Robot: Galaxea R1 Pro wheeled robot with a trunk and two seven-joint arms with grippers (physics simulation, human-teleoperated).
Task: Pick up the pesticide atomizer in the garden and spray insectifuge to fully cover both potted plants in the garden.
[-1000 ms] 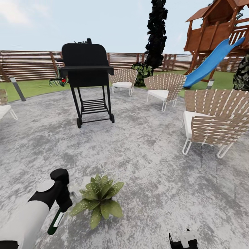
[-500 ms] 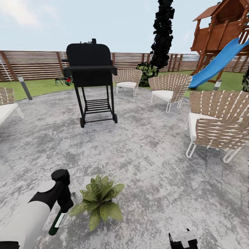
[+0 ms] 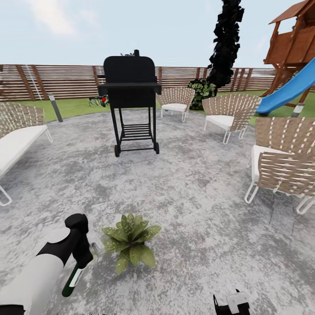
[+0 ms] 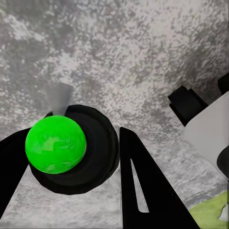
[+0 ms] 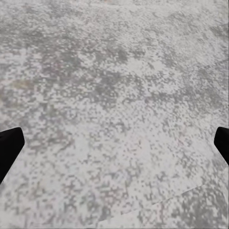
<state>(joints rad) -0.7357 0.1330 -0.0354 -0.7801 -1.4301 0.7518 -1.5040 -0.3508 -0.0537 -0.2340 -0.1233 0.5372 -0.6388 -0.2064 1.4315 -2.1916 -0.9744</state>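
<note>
My left gripper (image 3: 82, 259) is shut on the pesticide atomizer (image 3: 72, 278), a slim dark-green bottle with a pale label that hangs down from the fingers. In the left wrist view the bottle's round green end (image 4: 55, 143) sits between the two black fingers (image 4: 143, 186). Just right of the atomizer, one potted plant (image 3: 131, 242) spreads its speckled green leaves on the grey patio, and the leaves hide its pot. At the bottom edge of the head view, my right gripper (image 3: 232, 303) is open over bare patio stone (image 5: 114, 109).
A black grill on wheels (image 3: 132, 100) stands mid-patio. Woven chairs (image 3: 284, 162) line the right side and the back (image 3: 229, 113). A white-cushioned lounger (image 3: 17, 140) is at the left. Fence, lawn, dark tree (image 3: 226, 39) and blue slide (image 3: 288, 89) lie beyond.
The head camera has turned left, so the whole scene slid right and the lounger came into view. The left arm still holds the atomizer beside the plant.
</note>
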